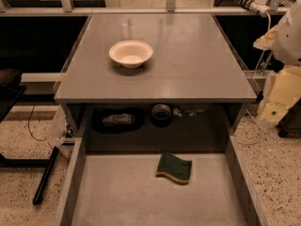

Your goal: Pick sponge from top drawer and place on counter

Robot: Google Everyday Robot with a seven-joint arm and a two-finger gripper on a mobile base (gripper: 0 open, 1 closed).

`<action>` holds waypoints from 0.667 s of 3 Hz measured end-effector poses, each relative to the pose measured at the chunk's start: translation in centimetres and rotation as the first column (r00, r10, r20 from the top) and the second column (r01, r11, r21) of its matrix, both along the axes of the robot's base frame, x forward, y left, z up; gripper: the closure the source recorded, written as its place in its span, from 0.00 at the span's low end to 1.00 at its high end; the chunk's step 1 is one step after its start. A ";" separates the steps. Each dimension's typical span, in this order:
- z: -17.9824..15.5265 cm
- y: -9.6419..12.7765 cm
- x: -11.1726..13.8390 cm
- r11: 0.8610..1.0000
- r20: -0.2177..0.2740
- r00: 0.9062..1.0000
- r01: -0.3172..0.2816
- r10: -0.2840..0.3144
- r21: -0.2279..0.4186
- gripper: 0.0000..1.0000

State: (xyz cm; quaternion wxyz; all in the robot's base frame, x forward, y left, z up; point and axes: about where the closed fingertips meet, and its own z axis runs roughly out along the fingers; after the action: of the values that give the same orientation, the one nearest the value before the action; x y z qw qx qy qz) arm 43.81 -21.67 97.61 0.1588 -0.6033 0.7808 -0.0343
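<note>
The sponge (174, 168), dark green on top with a yellow layer beneath, lies flat in the open top drawer (117, 197), near its back and a little right of centre. The grey counter (188, 69) sits above and behind the drawer. My gripper (278, 102) shows as cream-coloured parts under the white arm at the right edge. It is beside the counter's right front corner, well above and to the right of the sponge, and holds nothing that I can see.
A white bowl (131, 53) stands on the counter left of centre. A dark recess under the counter holds a roll of tape (161, 113) and other clutter. A black pole (44, 178) lies on the speckled floor at the left. Cables hang at the right.
</note>
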 end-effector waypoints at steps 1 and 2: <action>-0.8 0.3 0.0 1.000 0.007 1.000 -0.001 0.001 0.003 0.00; -3.8 0.8 -0.5 0.999 0.017 0.999 -0.039 0.039 0.036 0.00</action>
State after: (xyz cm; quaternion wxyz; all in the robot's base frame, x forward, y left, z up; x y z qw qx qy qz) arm 43.27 -20.89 93.83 0.1767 -0.6153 0.7679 -0.0221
